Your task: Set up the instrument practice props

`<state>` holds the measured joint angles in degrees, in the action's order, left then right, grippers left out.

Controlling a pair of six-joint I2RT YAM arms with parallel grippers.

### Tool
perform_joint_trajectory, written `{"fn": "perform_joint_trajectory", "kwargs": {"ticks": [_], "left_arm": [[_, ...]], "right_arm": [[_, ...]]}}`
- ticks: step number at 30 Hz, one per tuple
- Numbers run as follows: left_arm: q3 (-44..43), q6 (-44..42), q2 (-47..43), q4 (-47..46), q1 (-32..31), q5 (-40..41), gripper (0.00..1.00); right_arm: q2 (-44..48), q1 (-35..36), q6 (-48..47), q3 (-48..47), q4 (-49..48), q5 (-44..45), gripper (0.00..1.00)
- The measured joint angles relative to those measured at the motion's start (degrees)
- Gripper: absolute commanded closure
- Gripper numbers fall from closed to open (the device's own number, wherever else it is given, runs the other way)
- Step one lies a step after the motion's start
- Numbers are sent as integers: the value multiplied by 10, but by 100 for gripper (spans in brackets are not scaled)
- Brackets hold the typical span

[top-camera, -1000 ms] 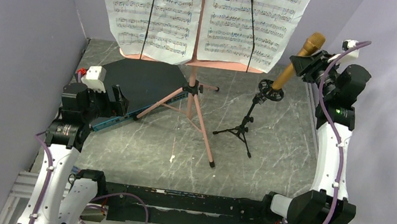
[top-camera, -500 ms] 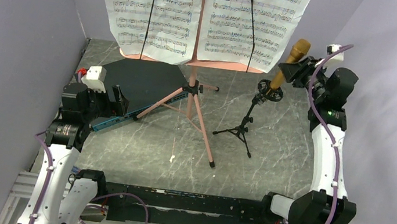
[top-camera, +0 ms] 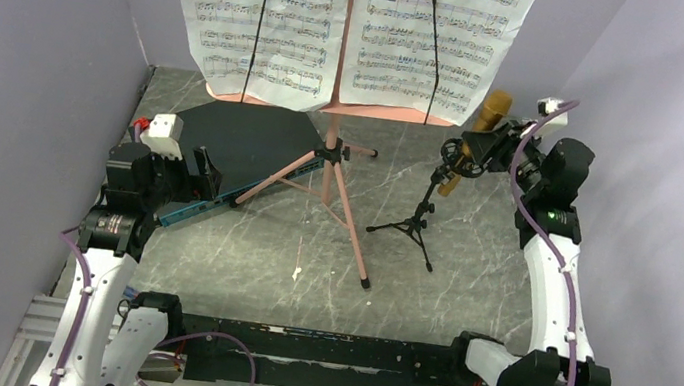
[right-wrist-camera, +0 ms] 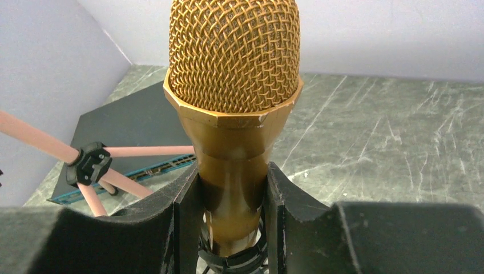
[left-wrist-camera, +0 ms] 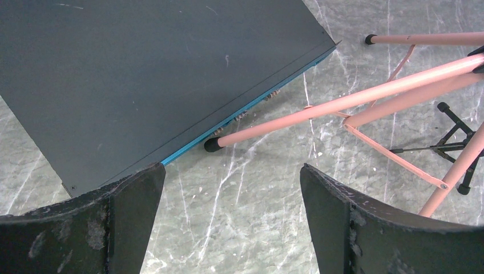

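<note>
The right pincer is clenched on the handle of the gold microphone, one black finger pressed against each side just below the mesh head, which fills the upper centre of the right wrist view. At the bottom edge of that view the handle passes into a black ring. From above, this pincer sits in the upper right of the frame, with the microphone tilted, head up and to the right, at the top of the small black tripod mic stand, whose legs rest on the grey marbled tabletop. Just left of it stands the pink music stand on three splayed legs, holding two white sheet-music pages side by side across the top of the frame, each pinned by a thin black arm. At the left of the frame, the left pincer is released, its fingers spread wide and gripping nothing above the tabletop, beside a dark flat panel with a teal edge. One pink leg tip touches that edge.
</note>
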<state>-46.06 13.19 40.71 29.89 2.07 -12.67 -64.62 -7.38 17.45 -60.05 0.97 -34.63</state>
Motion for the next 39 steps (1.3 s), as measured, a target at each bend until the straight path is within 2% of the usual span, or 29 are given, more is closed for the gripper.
{"fn": "perform_joint_trajectory", "kwargs": {"ticks": [3, 6, 21, 28, 39], "left_arm": [[0, 0, 0, 0, 0, 0, 6], [0, 0, 0, 0, 0, -1, 6], [0, 0, 0, 0, 0, -1, 6], [0, 0, 0, 0, 0, -1, 6], [0, 0, 0, 0, 0, -1, 6]], "right_arm": [[17, 8, -6, 24, -10, 3, 99], [33, 12, -10, 45, -18, 10, 93], [54, 16, -5, 64, -30, 28, 23], [59, 17, 2, 64, -28, 44, 2], [64, 18, 5, 63, -27, 54, 0]]}}
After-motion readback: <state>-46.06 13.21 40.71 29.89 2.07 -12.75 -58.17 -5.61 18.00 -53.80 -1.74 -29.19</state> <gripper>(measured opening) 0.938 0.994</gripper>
